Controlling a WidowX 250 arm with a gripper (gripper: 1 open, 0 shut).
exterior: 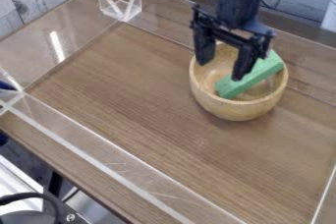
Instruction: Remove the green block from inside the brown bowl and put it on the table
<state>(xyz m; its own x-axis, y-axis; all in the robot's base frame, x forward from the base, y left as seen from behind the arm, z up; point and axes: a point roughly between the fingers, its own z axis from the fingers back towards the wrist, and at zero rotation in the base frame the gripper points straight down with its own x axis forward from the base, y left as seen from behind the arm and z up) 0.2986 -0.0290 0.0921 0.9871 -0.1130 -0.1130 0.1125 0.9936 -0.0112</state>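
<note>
Camera view is showing you the gripper [225,59] pointing straight down over the brown bowl [238,103], with its two dark fingers [243,59] spread wide and nothing sitting between them. The finger at 9 o'clock of the pair is hanging just over the bowl's rim on that side; the other is crossing in front of the green block [252,79], and you cannot tell whether it is touching the block or only overlapping it from this angle. The block is lying inside the bowl, tilted, its upper end leaning toward the rim at about 1 o'clock and its lower end pointing toward 7 o'clock into the bowl's hollow. The bowl is sitting upright on the table [125,100], toward 3 o'clock of the tabletop. Clear acrylic walls [79,149] are edging the wood-grain surface, and a small clear bracket [118,4] is standing at about 11 o'clock near the far wall, well apart from the bowl.
</note>
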